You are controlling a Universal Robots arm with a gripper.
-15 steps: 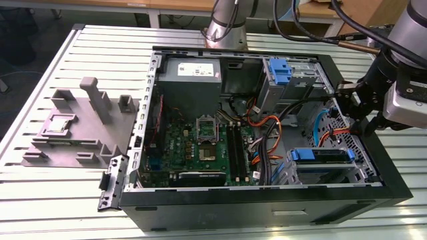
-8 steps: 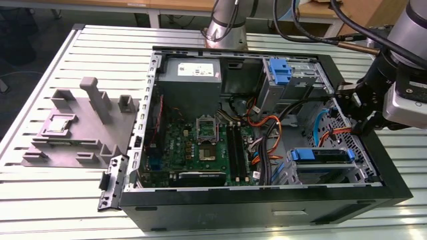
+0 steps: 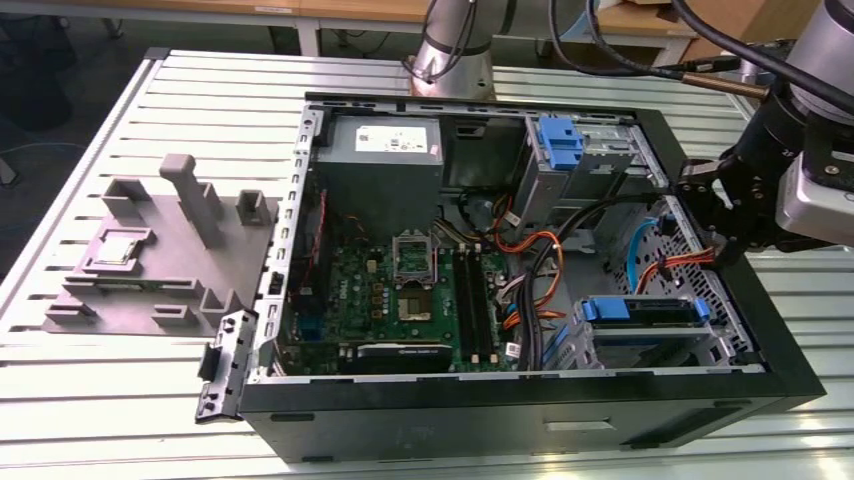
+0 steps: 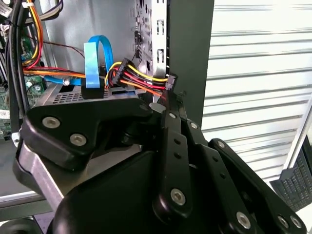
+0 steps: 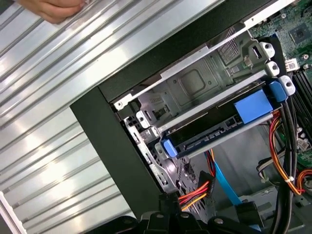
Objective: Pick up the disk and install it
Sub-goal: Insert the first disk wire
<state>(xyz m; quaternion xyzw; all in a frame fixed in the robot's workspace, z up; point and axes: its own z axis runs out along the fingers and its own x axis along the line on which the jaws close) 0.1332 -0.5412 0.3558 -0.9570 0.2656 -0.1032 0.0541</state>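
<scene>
Cables [image 3: 534, 270] crowd the case [image 3: 747, 300] beside the disk [image 3: 643, 312].

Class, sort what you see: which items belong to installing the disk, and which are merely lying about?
Job in hand: disk with its blue bracket; robot's hand; computer case.
Lying about: grey fixture block on the table; power supply box; motherboard.

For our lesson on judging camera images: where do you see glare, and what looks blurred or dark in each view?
Exterior view: soft glare along the slatted table; the computer case interior is dim. First wrist view: bright streaks on the table slats; the disk is sharp. Second wrist view: the near black tool is soft; the slats behind are washed out.
</scene>
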